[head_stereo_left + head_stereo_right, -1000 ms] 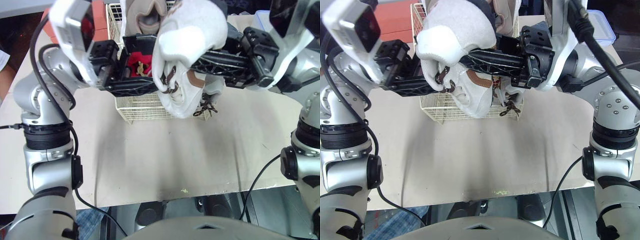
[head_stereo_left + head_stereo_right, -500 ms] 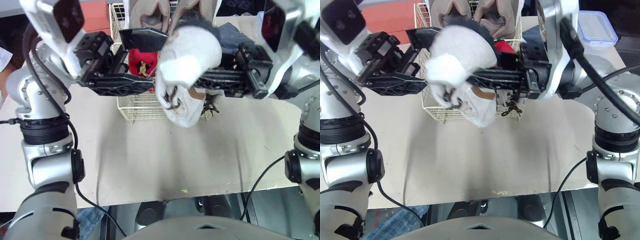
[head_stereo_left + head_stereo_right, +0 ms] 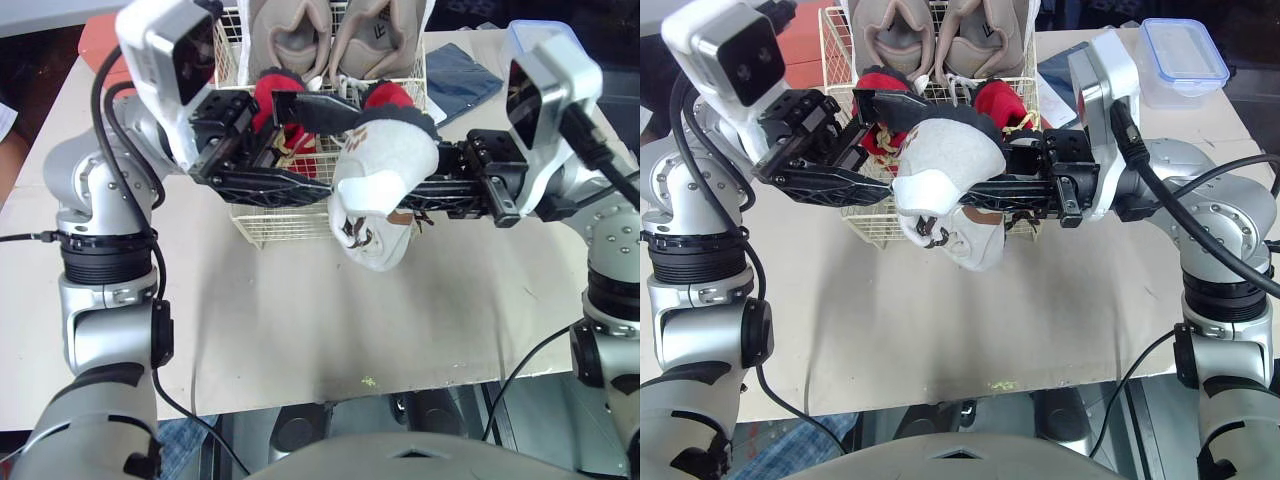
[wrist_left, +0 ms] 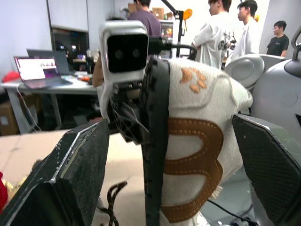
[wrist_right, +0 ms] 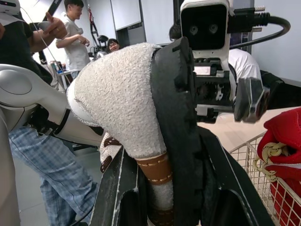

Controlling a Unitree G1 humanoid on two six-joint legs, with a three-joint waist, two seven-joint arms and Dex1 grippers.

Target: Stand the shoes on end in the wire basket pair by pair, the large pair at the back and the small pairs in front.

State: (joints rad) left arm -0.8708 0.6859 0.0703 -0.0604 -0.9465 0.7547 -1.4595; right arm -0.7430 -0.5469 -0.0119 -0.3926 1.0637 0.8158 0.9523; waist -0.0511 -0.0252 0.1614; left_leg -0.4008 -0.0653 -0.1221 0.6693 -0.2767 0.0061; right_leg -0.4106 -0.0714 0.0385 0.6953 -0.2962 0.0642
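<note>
One white shoe, pinched by the right hand; left hand spread around it

Inside the wire basket, tan shoes fill the back and red shoes stand ahead of them. The white shoe, clamped in my right tool, and the spread fingers of my left tool bar its front rim. Tabletop before the basket lies open.
</note>
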